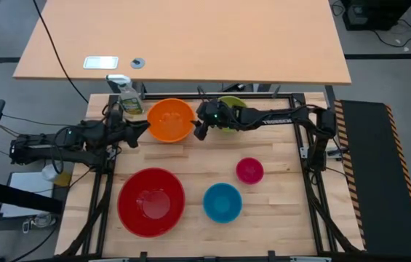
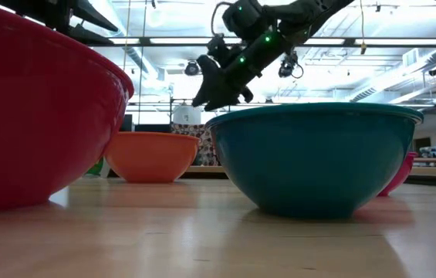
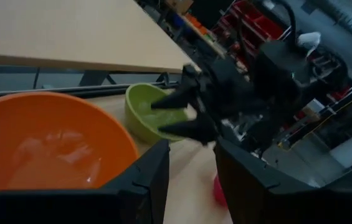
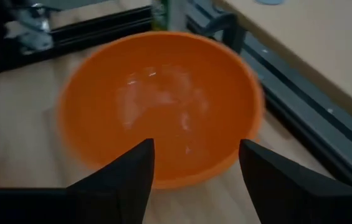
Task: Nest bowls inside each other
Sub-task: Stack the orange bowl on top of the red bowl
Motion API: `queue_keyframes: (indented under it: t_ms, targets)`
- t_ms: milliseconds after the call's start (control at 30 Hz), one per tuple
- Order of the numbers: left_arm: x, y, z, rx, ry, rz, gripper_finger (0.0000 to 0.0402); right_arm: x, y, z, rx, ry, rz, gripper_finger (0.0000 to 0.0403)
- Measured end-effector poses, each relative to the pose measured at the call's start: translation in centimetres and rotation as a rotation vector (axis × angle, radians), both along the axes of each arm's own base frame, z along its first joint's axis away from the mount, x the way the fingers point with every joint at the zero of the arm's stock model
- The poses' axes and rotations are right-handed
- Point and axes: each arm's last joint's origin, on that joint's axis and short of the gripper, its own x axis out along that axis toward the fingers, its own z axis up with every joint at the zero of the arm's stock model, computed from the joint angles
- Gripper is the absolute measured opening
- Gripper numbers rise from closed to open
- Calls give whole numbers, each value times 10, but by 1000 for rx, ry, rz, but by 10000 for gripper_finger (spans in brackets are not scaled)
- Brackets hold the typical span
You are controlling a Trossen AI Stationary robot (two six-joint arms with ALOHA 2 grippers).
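Observation:
Five bowls rest upright on their bases on the wooden table: orange (image 1: pixel 170 120) at the far middle, lime green (image 1: pixel 231 102) to its right and partly under my right arm, pink (image 1: pixel 249 170), blue (image 1: pixel 222 202) and the large red one (image 1: pixel 151 201) at the near side. None sits inside another. My right gripper (image 1: pixel 199 129) hangs open above the table between the orange and green bowls, pointing at the orange bowl (image 4: pixel 157 106). My left gripper (image 1: pixel 145 128) stands open just left of the orange bowl's rim (image 3: pixel 45 149), with nothing between its fingers.
A spray bottle (image 1: pixel 127 94) stands at the far left corner, to the left of the orange bowl. Black frame rails (image 1: pixel 292 109) run along the table's edges. A larger tan table (image 1: pixel 183 36) lies beyond the far edge. Bare wood shows in the middle (image 1: pixel 205 164).

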Motion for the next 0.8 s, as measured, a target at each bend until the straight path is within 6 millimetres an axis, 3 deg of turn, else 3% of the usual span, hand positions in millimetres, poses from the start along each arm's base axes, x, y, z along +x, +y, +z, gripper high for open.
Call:
queue_keyframes:
  t_ms: [200,567,800]
  targets:
    - [8,0,-4,0,45,0,135,3,-20,-17,38,-5,-34,238]
    - [21,0,-11,-16,104,-1,135,34,-33,-49,70,49,-48,236]
    - [22,-2,-12,-49,98,-69,135,44,-33,-40,21,114,-32,226]
